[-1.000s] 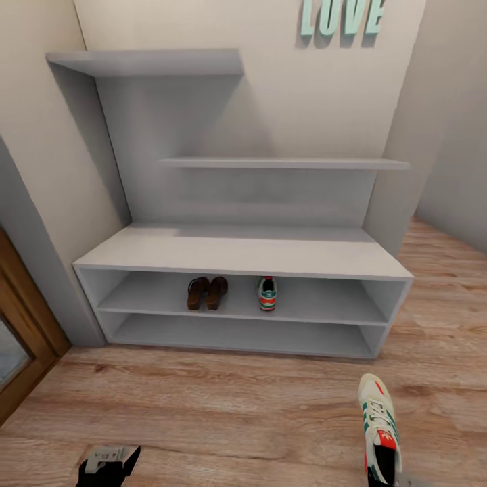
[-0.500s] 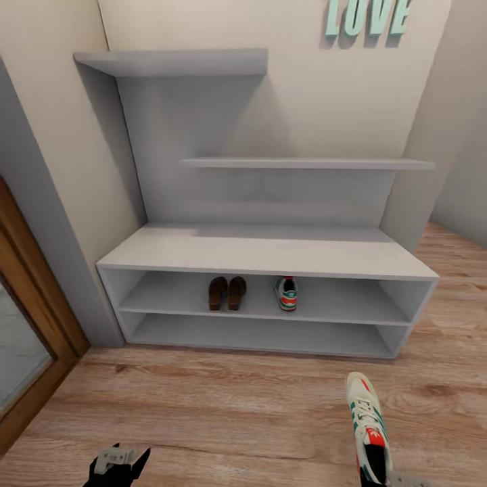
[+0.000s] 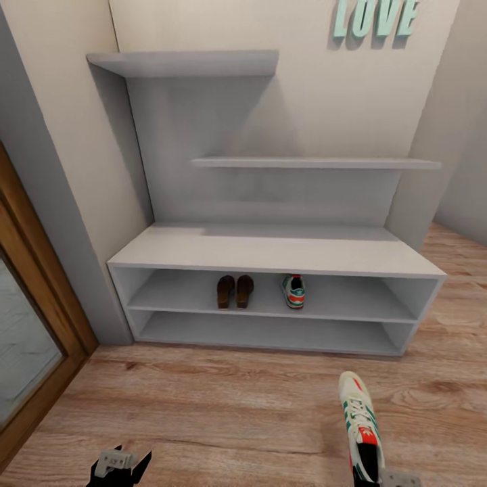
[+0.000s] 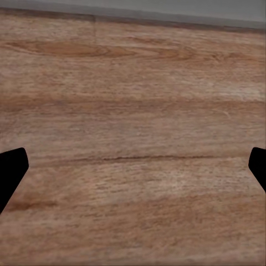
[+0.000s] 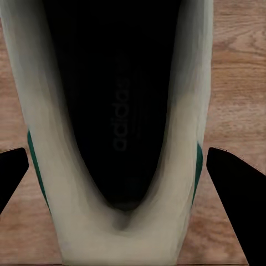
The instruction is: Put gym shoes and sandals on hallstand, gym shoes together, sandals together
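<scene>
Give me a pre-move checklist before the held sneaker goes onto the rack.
1. Second gym shoe at right gripper: fingers flank its heel in the right wrist view; firm grip: cannot tell.
2. Free spot beside first gym shoe on upper shoe shelf: ok.
3. Sandals side by side on that shelf: ok.
4. Left gripper open, holding nothing: ok.
5. Hallstand faces the robot, floor between unobstructed: ok.

Bright, even simulator light; soft shadows, slightly blurry wrist views.
</scene>
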Controlling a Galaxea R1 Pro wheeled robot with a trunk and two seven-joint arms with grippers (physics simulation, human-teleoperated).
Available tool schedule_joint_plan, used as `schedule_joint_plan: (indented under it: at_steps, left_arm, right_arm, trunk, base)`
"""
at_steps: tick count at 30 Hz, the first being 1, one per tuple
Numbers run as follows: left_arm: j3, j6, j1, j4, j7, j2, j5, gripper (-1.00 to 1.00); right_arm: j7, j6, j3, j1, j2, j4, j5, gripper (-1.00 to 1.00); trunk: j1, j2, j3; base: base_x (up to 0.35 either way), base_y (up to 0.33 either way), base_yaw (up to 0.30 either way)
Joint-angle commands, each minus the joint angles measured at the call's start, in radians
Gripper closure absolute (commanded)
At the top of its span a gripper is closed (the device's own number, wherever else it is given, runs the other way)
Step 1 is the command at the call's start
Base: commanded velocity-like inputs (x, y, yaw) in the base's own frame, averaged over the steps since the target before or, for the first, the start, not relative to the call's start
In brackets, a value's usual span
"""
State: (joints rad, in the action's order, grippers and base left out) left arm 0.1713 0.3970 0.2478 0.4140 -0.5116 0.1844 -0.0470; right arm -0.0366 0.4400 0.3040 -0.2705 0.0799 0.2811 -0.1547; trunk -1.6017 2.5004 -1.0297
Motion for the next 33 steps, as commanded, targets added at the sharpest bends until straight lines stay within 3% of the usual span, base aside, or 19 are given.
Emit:
schedule_joint_plan:
  at_steps: [1, 3, 6, 7, 9, 10, 12, 13, 16, 23, 33]
  left_arm:
    - [0.005, -0.001, 0.001, -0.001, -0.01, -0.001, -0.004, -1.0]
    - [0.005, -0.001, 0.001, -0.001, -0.01, -0.001, -0.004, -1.0]
    - [0.005, -0.001, 0.001, -0.001, -0.01, -0.002, -0.003, -1.0]
    - [0.004, -0.001, 0.001, -0.001, -0.01, -0.002, -0.002, -1.0]
    - [0.004, -0.001, 0.001, -0.001, -0.01, -0.002, -0.002, -1.0]
    - [0.003, -0.001, 0.001, -0.002, -0.01, -0.003, -0.001, -1.0]
    - [0.002, -0.001, 0.001, -0.002, -0.01, -0.004, 0.0, -1.0]
    - [0.002, -0.001, 0.001, -0.002, -0.01, -0.005, 0.0, -1.0]
    - [0.001, -0.001, 0.001, -0.003, -0.009, -0.006, 0.001, -1.0]
    - [0.001, -0.001, 0.001, -0.003, -0.009, -0.006, 0.001, -1.0]
    - [0.001, -0.001, 0.001, -0.003, -0.01, -0.006, 0.002, -1.0]
  right_arm:
    - [-0.005, -0.014, 0.004, -0.001, -0.003, 0.003, -0.011, 1.0]
    - [-0.005, -0.046, 0.003, -0.003, -0.006, 0.016, -0.012, 1.0]
    - [-0.007, -0.157, -0.003, -0.008, -0.02, 0.086, -0.012, 1.0]
    - [-0.006, -0.234, -0.006, -0.009, -0.026, 0.139, -0.011, 1.0]
    - [-0.005, -0.32, -0.012, -0.01, -0.032, 0.198, -0.011, 1.0]
    - [-0.004, -0.408, -0.022, -0.011, -0.037, 0.261, -0.01, 1.0]
    - [-0.003, -0.493, -0.038, -0.011, -0.041, 0.322, -0.01, 1.0]
    - [-0.004, -0.572, -0.06, -0.012, -0.045, 0.38, -0.009, 1.0]
    - [-0.004, -0.701, -0.104, -0.022, -0.051, 0.486, -0.007, 1.0]
    - [-0.006, -0.853, -0.141, -0.09, -0.055, 0.605, -0.005, 1.0]
    - [-0.006, -0.957, -0.147, -0.188, -0.055, 0.629, -0.005, 1.0]
  trunk:
    - [0.0, 0.0, -0.001]
    - [0.0, 0.0, -0.001]
    - [0.0, 0.0, -0.001]
    - [0.0, 0.0, -0.001]
    - [0.0, 0.0, -0.001]
    - [0.0, 0.0, -0.001]
    - [0.0, 0.0, -0.001]
    - [0.0, 0.0, -0.001]
    - [0.0, 0.0, -0.001]
    - [0.0, 0.0, -0.001]
    - [0.0, 0.0, -0.001]
  base:
    - [-0.015, 0.017, 0.0]
    - [-0.011, 0.012, 0.0]
    - [-0.005, 0.006, 0.0]
    - [-0.003, 0.003, 0.0]
    - [-0.002, 0.002, 0.0]
    - [-0.001, 0.001, 0.0]
    - [0.0, 0.0, 0.0]
    - [0.0, 0.0, 0.0]
    - [0.0, 0.0, 0.0]
    - [0.0, 0.0, 0.0]
    - [0.0, 0.0, 0.0]
